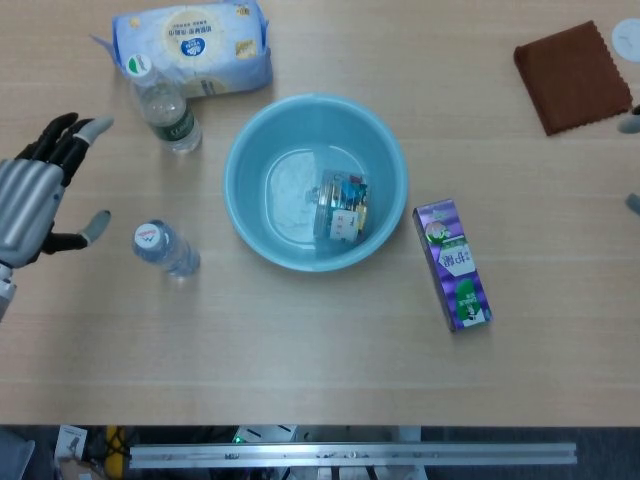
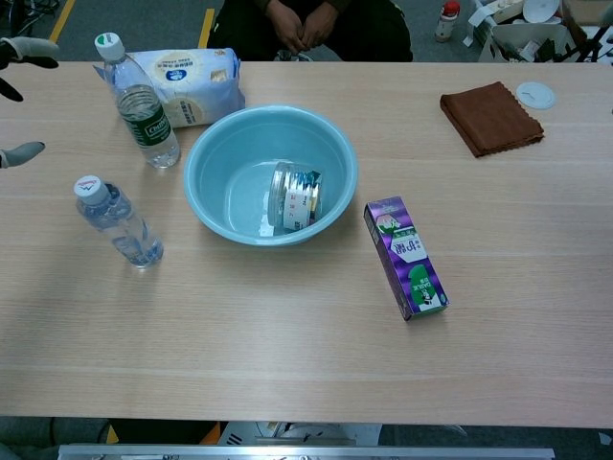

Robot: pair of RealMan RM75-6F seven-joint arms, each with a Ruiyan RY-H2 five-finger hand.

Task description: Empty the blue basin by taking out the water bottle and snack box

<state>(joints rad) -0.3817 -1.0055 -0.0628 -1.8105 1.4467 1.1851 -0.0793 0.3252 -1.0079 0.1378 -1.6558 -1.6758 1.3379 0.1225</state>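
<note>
A small clear water bottle (image 1: 165,248) (image 2: 120,222) with a white cap stands upright on the table, left of the blue basin (image 1: 245,150) (image 2: 230,163). Nothing touches it. My left hand (image 1: 30,200) (image 2: 19,53) is open with fingers spread at the far left edge, well clear of the bottle. Inside the basin a clear snack container (image 1: 340,205) (image 2: 294,198) with a colourful label lies on its side. Only two fingertips of my right hand (image 1: 631,125) show at the right edge, set apart with nothing between them.
A purple carton (image 1: 452,265) (image 2: 405,257) lies flat just right of the basin. A taller green-labelled bottle (image 1: 170,115) (image 2: 142,105) and a tissue pack (image 1: 195,45) (image 2: 187,86) stand behind the basin at the left. A brown cloth (image 1: 573,75) (image 2: 490,117) lies far right.
</note>
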